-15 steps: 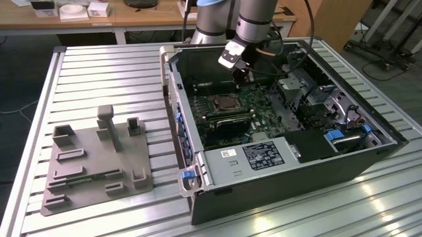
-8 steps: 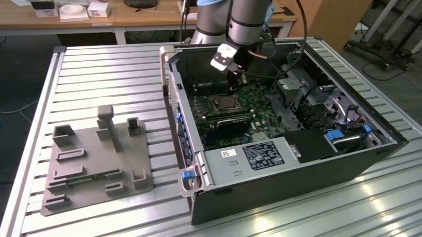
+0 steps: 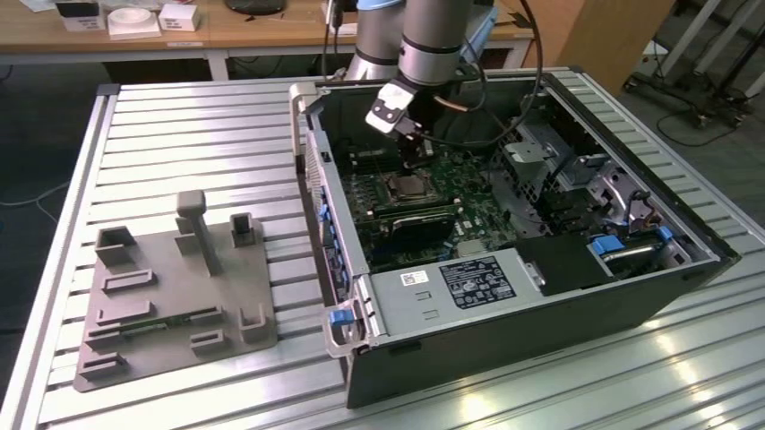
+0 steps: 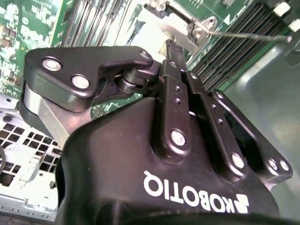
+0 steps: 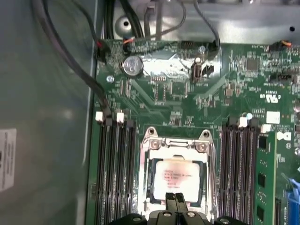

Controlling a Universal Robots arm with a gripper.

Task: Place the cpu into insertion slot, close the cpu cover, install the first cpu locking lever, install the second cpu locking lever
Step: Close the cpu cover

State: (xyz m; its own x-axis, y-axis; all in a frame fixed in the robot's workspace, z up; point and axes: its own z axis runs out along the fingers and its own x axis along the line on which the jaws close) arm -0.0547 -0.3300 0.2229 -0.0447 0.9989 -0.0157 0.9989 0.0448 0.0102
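Observation:
The cpu [image 5: 178, 177], a small square chip with a pale metal top, lies in the insertion slot [image 5: 146, 197] on the green board. The silvery cpu cover [image 5: 177, 143] appears to lie flat around it, with the chip showing through its cut-out. My gripper [image 5: 176, 200] is shut, its two dark fingertips side by side at the chip's near edge. In the exterior view the gripper [image 3: 413, 167] points straight down over the slot [image 3: 410, 186] inside the open computer case. A thin metal locking lever [image 4: 248, 35] sticks out beside the cover's hinge corner, past the gripper [image 4: 169, 45].
Long black memory slots [image 5: 115, 173] flank the socket on both sides. Black cables [image 5: 82, 65] run along the case wall. A labelled power-supply box [image 3: 472, 282] fills the case's near end. A grey fixture plate [image 3: 167, 296] stands on the slatted table at the exterior view's left.

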